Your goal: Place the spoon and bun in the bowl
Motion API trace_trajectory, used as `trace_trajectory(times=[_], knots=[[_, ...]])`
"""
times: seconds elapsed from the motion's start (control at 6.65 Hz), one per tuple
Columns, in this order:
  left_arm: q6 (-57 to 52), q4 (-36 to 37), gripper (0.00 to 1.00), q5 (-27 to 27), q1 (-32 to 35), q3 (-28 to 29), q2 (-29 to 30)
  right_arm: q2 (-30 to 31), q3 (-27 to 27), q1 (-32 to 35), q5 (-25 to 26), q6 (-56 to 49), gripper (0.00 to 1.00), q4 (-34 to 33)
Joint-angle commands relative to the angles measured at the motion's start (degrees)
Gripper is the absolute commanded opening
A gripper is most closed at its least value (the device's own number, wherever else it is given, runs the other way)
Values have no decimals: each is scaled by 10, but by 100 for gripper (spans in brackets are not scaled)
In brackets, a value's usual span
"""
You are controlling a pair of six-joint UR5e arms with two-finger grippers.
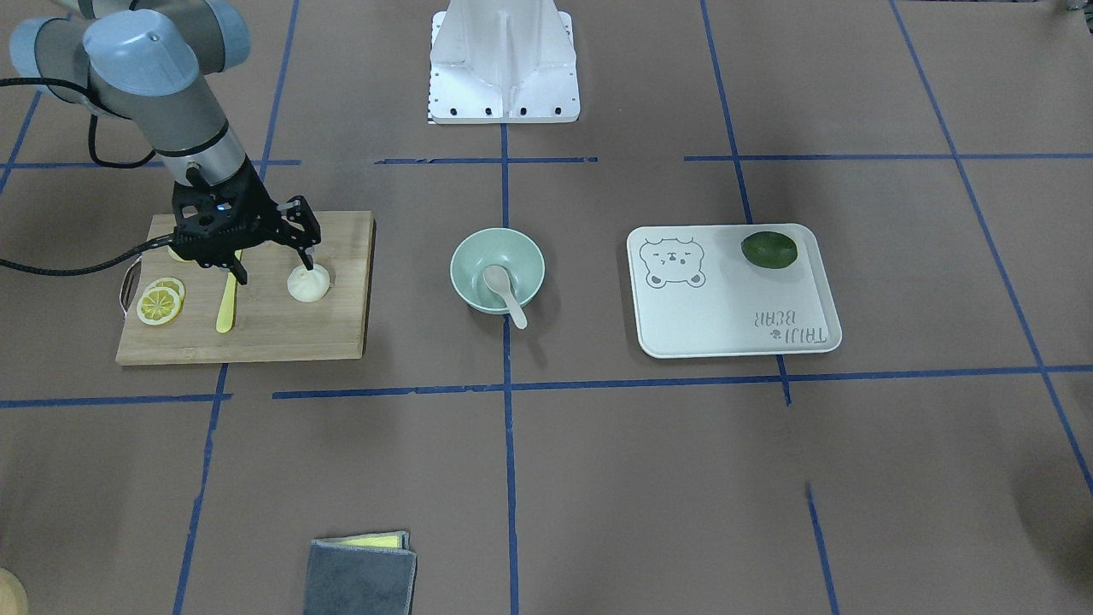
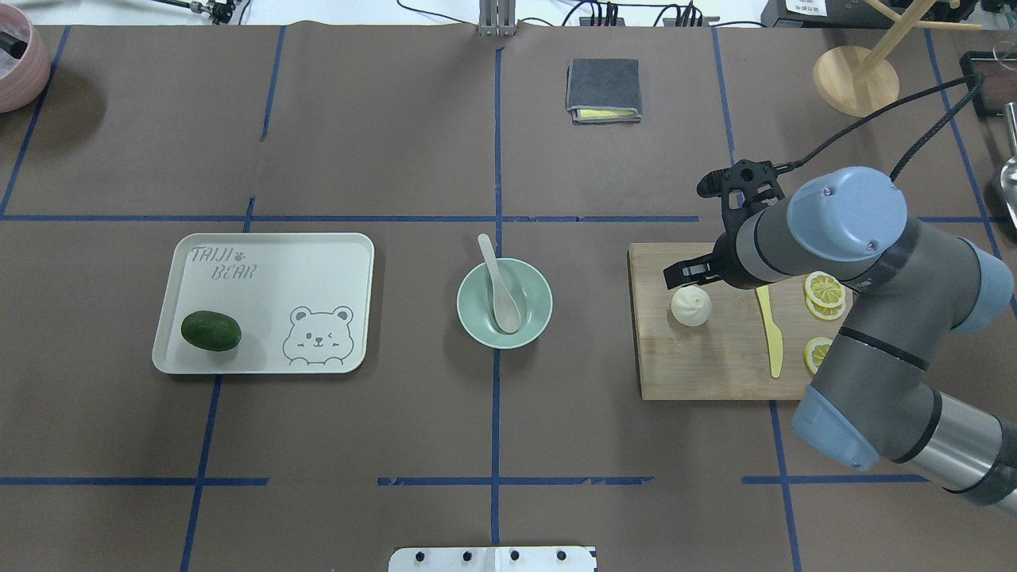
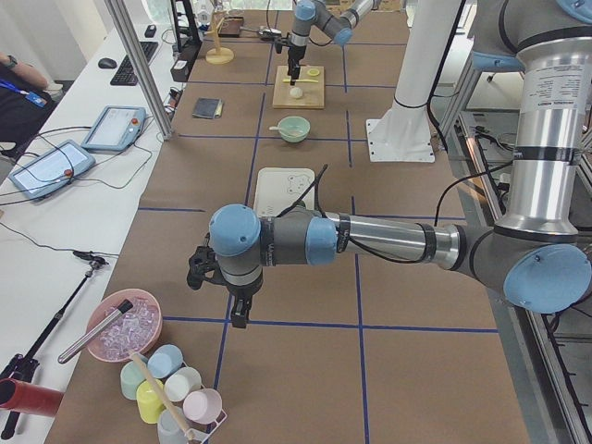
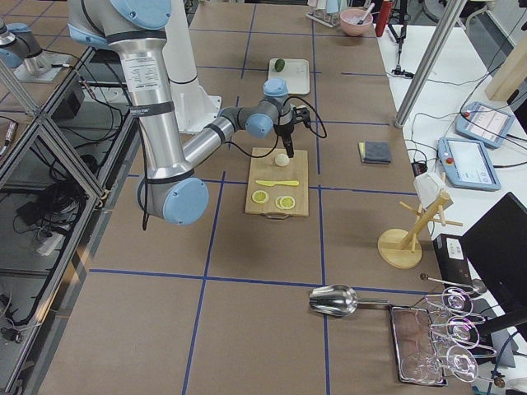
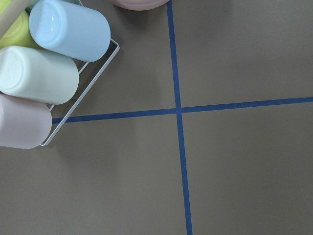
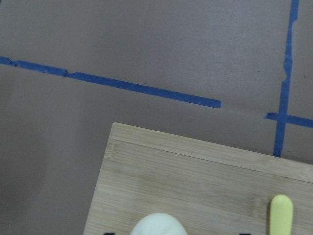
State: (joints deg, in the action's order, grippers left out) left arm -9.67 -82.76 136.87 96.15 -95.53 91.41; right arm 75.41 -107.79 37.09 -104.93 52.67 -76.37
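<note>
The white pleated bun [image 1: 309, 284] lies on the wooden cutting board [image 1: 341, 333]. My right gripper [image 1: 273, 266] hangs open just over the board; one fingertip [image 1: 307, 259] is at the bun's top and the other is by the yellow knife. In the overhead view the bun [image 2: 691, 306] lies just past the gripper [image 2: 685, 278]. In the right wrist view the bun [image 6: 156, 225] shows at the bottom edge. The off-white spoon [image 1: 504, 290] lies in the mint-green bowl [image 1: 465, 256] with its handle over the rim. My left gripper [image 3: 237, 310] hovers far off near the cups; it is open.
A yellow knife [image 1: 226, 299] and lemon slices [image 1: 160, 301] share the board. A white bear tray [image 1: 734, 329] holds a green avocado [image 1: 768, 249]. A folded grey cloth [image 1: 363, 576] lies at the table's edge. Cups [image 5: 54, 63] in a rack sit under the left wrist.
</note>
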Motion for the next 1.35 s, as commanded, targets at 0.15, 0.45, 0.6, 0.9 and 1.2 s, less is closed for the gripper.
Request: trace_trajectory(times=[0.15, 0.45, 0.6, 0.9, 1.2], knots=[[0, -2, 100, 1, 0, 0, 1, -2, 24, -13, 4, -4, 67, 0], [0, -7, 100, 1, 0, 0, 1, -4, 25, -16, 3, -3, 6, -3], [0, -7, 100, 1, 0, 0, 1, -6, 24, -18, 2, -2, 0, -1], [0, -7, 100, 1, 0, 0, 1, -8, 23, -23, 3, 2, 0, -2], [0, -7, 100, 1, 0, 1, 1, -32, 14, -21, 2, 2, 0, -19]])
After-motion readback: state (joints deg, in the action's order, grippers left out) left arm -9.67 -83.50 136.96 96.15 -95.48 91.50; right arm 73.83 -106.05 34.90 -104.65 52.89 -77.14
